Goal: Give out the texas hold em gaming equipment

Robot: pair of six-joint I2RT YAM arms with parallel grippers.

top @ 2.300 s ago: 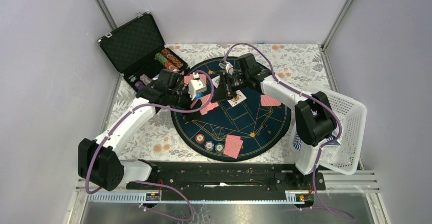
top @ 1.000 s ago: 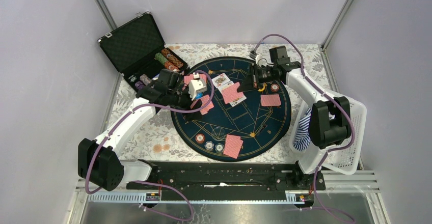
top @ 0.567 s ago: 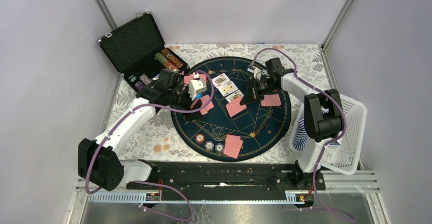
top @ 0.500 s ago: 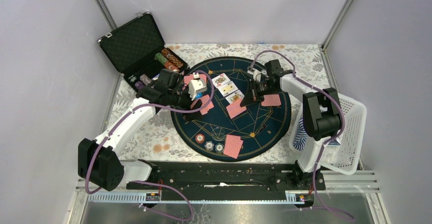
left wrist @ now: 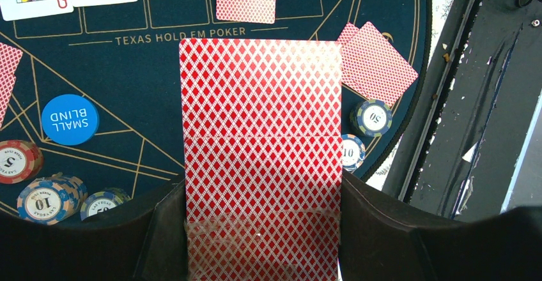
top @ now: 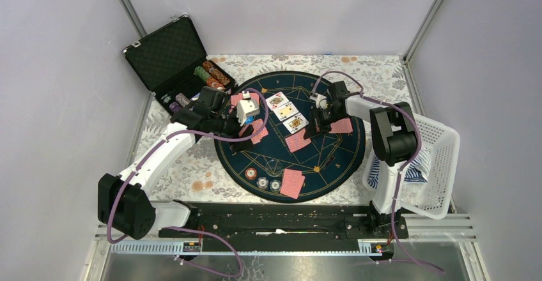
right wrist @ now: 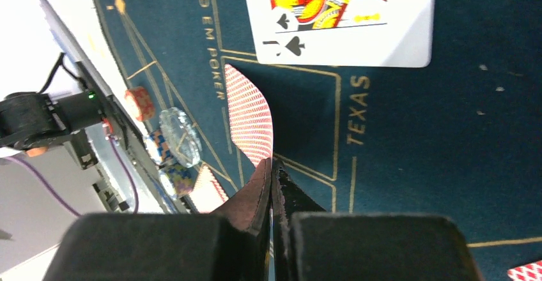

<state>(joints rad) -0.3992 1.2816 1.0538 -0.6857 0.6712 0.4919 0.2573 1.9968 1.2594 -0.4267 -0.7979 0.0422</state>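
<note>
My left gripper [top: 247, 129] is shut on a deck of red-backed cards [left wrist: 262, 121] and holds it over the left side of the round blue poker mat [top: 319, 159]. My right gripper [top: 313, 129] is shut on one red-backed card [right wrist: 250, 118], held low over the mat centre, beside three face-up cards [top: 286, 110]. The jack of spades [right wrist: 342, 16] lies closest to it. A blue small-blind disc [left wrist: 70, 119] and striped chips [left wrist: 48, 198] lie on the mat. More chips [top: 263, 182] and face-down cards [top: 293, 183] lie at the near edge.
An open black case [top: 169, 54] with rows of chips [top: 211, 73] stands at the far left. A white basket [top: 441, 159] with a striped cloth [top: 409, 174] stands at the right. Another face-down card [top: 340, 126] lies right of my right gripper.
My right gripper drew a card from the deck, swung right, then came down toward the mat centre beside the face-up cards. The left arm has not moved.
</note>
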